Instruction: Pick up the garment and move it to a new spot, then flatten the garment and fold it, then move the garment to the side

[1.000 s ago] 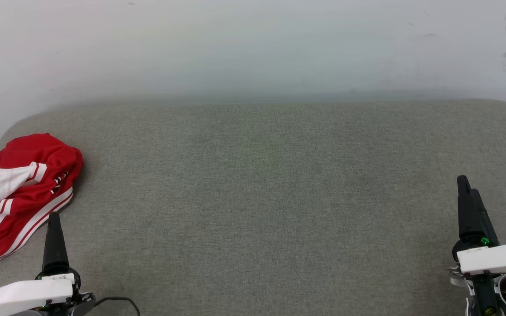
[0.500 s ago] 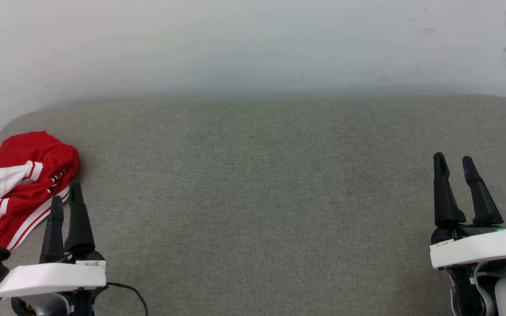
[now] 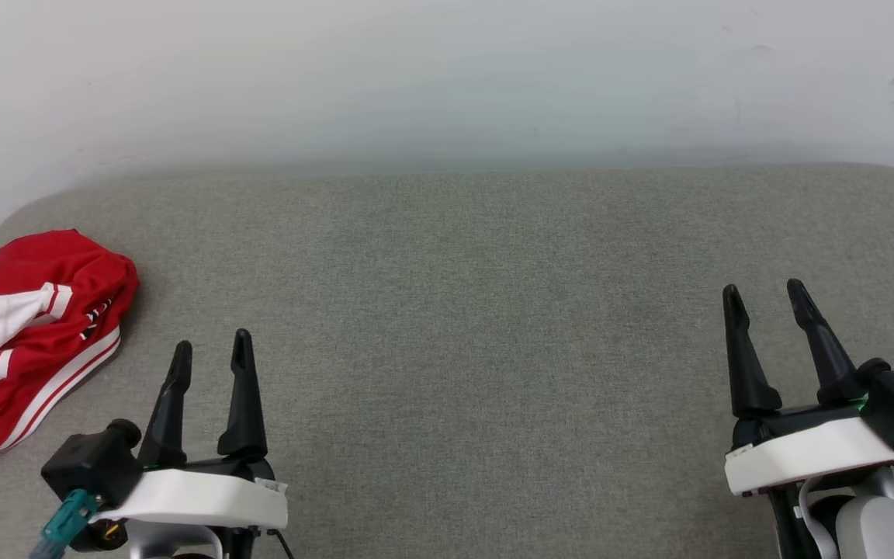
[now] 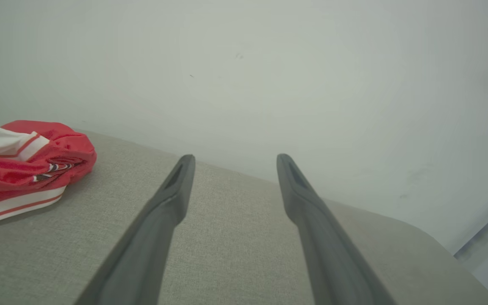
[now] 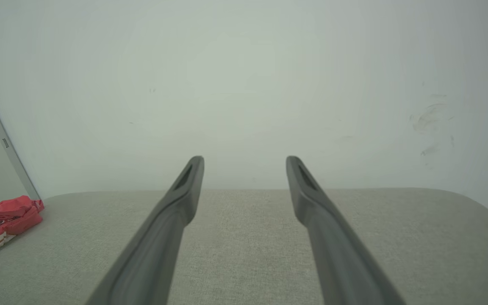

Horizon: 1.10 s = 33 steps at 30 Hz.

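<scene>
Nearest, the left gripper (image 3: pixel 212 341) and the right gripper (image 3: pixel 763 287) hover over the grey fabric-covered worktop (image 3: pixel 455 326), each with its fingers spread apart and holding nothing. Farther out, at the worktop's left end and apart from the left gripper, the red jersey (image 3: pixel 43 310) lies crumpled in a heap with a white sleeve on top. Behind it stands the white wall (image 3: pixel 447 78). I judge the pick-up not yet begun. Next, the left arm should swing left, lower onto the bunched cloth and pinch a fold. No container is involved; the jersey lies loose.
</scene>
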### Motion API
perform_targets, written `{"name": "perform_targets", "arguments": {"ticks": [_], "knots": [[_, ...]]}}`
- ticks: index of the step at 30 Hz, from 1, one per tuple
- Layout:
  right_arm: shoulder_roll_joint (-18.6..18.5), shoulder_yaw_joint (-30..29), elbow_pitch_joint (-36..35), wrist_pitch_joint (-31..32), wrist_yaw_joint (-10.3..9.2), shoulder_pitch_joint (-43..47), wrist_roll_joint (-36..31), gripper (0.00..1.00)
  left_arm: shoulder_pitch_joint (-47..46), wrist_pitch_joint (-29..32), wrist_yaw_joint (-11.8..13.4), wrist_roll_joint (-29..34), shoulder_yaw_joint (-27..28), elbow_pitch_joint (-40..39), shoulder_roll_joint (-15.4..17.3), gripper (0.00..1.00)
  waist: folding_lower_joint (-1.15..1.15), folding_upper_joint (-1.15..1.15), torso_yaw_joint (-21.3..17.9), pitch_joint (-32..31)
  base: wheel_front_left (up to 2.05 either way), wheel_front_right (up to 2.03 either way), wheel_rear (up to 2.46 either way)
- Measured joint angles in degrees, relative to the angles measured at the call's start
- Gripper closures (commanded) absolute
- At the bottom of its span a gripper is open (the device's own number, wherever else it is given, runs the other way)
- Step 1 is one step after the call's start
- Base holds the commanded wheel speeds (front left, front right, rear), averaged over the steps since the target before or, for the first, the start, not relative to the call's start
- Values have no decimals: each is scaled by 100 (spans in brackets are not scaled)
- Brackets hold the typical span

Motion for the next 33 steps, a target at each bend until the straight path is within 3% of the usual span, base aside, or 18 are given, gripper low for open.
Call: {"name": "perform_targets", "arguments": {"ticks": [14,22,27,33], "knots": [[-1,68,318,-185,0,32,-1028,0,28,-194,839,929,-838,31,446,0,0,0,-17,42,0,0,0],[0,174,333,-287,2,35,-1217,0,27,-296,1157,1143,-1088,54,592,0,0,0,-31,71,0,0,0],[-1,147,300,-346,2,37,-1031,0,43,-353,1083,1070,-910,13,470,0,0,0,-33,98,0,0,0],[-1,105,400,-423,2,46,-754,0,127,-425,521,985,-458,-22,177,0,0,0,-44,104,0,0,0]]}}
